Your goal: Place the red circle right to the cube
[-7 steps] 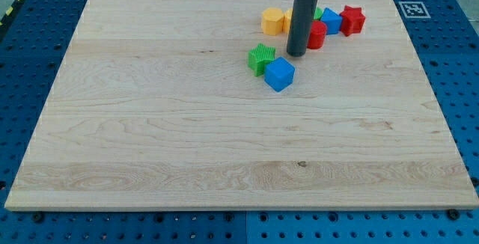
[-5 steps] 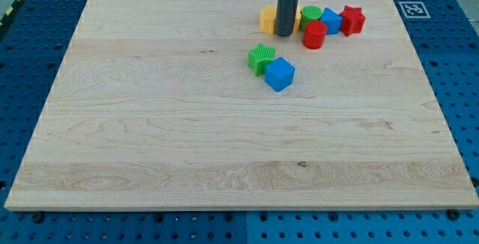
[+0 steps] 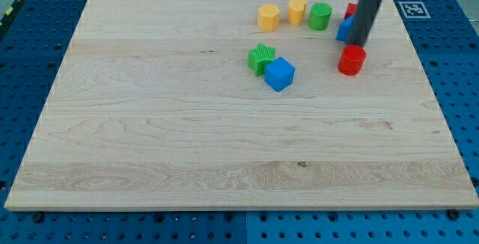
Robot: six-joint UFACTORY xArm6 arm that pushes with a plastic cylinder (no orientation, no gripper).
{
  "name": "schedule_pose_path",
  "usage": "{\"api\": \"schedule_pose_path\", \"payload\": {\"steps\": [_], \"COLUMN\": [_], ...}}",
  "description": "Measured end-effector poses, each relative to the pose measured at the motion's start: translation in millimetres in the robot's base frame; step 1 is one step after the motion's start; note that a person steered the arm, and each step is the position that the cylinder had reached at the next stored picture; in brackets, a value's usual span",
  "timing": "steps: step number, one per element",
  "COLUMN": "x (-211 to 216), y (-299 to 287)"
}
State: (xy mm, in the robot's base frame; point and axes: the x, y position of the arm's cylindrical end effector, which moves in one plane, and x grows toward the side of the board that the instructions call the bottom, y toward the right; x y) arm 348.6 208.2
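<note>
The red circle stands on the wooden board, to the right of the blue cube with a gap of about one block width between them, and slightly higher in the view. My tip is just above the red circle, at its upper right edge, close to or touching it. The rod partly hides a blue block and a red star behind it.
A green star touches the blue cube's upper left. Near the view's top stand a yellow hexagon-like block, a yellow block and a green circle.
My tip has moved from the middle of the top cluster to the right. The red circle has moved down and to the right, away from the cluster. The blue cube and green star have not moved.
</note>
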Motion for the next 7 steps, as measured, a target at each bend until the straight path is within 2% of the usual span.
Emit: {"api": "schedule_pose_path", "payload": {"steps": [1, 2, 4, 7], "x": [0, 10, 54, 63], "y": [26, 23, -16, -39]}}
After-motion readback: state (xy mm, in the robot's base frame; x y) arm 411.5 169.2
